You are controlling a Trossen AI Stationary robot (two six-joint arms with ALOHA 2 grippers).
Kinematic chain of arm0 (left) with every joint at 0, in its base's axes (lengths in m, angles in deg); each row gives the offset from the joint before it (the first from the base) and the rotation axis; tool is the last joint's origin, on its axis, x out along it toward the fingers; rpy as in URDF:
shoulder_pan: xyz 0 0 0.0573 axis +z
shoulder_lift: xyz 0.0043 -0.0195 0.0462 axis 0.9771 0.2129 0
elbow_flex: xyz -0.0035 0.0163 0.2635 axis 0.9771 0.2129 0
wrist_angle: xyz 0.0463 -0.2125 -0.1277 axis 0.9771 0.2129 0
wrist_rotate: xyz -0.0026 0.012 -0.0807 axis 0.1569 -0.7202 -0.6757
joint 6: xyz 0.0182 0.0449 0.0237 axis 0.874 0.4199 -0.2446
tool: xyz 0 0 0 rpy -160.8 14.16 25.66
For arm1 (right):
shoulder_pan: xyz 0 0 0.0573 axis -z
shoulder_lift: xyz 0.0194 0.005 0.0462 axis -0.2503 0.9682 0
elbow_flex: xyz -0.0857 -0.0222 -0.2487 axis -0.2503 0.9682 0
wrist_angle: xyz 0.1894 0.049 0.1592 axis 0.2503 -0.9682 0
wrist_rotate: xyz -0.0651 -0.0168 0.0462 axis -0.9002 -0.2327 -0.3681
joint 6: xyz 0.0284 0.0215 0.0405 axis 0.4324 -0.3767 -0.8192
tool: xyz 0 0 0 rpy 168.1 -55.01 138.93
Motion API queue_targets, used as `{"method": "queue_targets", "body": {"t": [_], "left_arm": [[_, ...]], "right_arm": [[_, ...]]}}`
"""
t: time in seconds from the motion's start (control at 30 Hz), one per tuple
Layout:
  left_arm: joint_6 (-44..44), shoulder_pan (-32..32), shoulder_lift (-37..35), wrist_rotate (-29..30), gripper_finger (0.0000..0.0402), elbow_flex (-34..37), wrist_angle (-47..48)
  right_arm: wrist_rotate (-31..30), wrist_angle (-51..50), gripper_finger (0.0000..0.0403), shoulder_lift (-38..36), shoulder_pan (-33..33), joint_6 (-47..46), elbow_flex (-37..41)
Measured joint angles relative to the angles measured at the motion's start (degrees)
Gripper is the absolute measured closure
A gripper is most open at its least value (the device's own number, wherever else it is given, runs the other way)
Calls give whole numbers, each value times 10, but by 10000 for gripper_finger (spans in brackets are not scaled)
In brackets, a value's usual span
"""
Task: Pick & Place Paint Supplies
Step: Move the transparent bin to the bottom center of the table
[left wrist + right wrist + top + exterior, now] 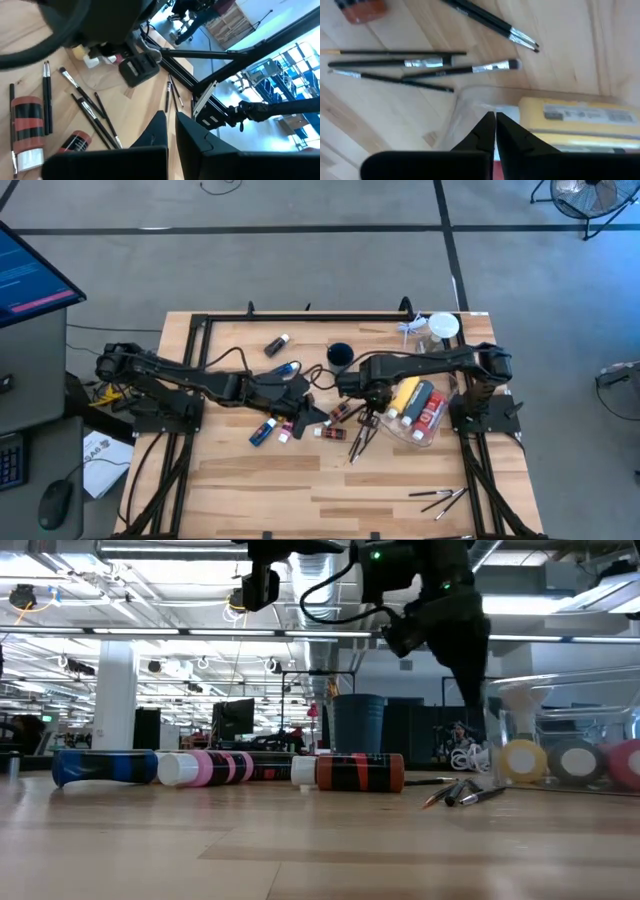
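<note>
My right hand (495, 120) is clenched on nothing, hanging over the clear tray (470, 107) rim beside the yellow bottle (580, 120), centre-right of the overhead frame; dropping now, I'd jab the rim and scatter the brushes (395, 67) left of it

A wooden table (300, 480) carries scattered paint tubes (262, 432) and brushes (440, 500).

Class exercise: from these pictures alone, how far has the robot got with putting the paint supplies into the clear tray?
Done: the yellow bottle and a red tube lie in the clear tray.
In hand: nothing; the right gripper is shut and empty over the tray's edge, and the left gripper is shut too.
Left: the blue tube, another red tube, and brushes beside the tray.
</note>
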Motion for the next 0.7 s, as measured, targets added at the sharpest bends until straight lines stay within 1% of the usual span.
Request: {"method": "queue_targets", "body": {"t": [0.17,0.3,0.5,0.6,0.7], "left_arm": [[1,0,0,0,401,0,-2],[2,0,0,1,401,0,-3],[3,1,0,1,401,0,-6],[3,1,0,2,401,0,-6],[3,1,0,2,401,0,-5]], "right_arm": [[5,-39,402,-14,-10,0,6],[45,-43,402,-33,-18,0,37],[74,-37,402,-58,-24,-3,85],[74,-46,402,-81,-25,-28,78],[63,-36,402,-122,-28,-54,48]]}}
